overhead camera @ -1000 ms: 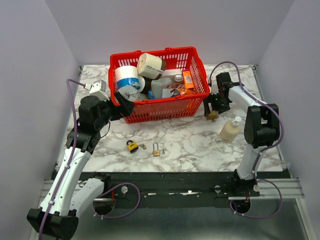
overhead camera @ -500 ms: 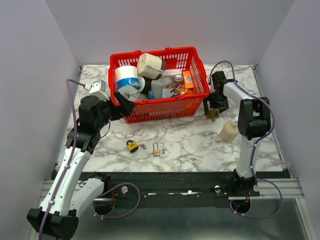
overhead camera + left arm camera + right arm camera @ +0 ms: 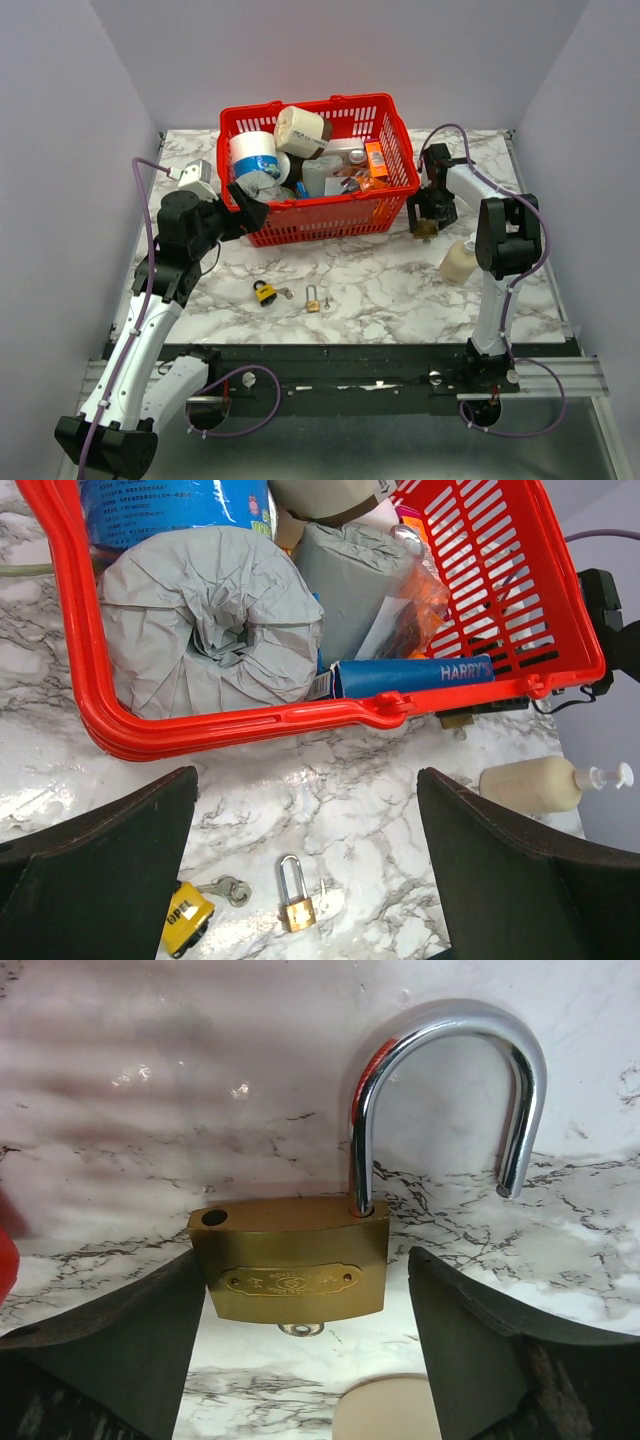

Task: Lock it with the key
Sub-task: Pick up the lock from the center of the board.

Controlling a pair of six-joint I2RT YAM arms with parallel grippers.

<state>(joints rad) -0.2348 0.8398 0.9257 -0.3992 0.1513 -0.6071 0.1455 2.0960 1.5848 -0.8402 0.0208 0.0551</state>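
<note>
A large brass padlock [image 3: 290, 1270] with its shackle swung open lies on the marble table, right of the red basket; it also shows in the top view [image 3: 425, 230]. A key head [image 3: 300, 1329] sticks out of its underside. My right gripper [image 3: 306, 1255] is open and straddles the padlock's body; the left finger is against its side and the right finger stands apart. My left gripper [image 3: 305, 772] is open and empty, hovering at the basket's front left corner [image 3: 255, 213]. Below it lie a small brass padlock [image 3: 297, 905], a loose small key [image 3: 322, 892] and a yellow padlock [image 3: 185, 915] with keys.
The red basket [image 3: 300, 228] full of household items stands at the back middle. A beige pump bottle [image 3: 460, 258] lies just in front of my right gripper. The yellow padlock [image 3: 264, 292] and small brass padlock [image 3: 313, 302] lie at the front middle.
The right arm's elbow has swung left and the right gripper has shifted slightly towards the back over the large padlock. The left arm has not moved.
</note>
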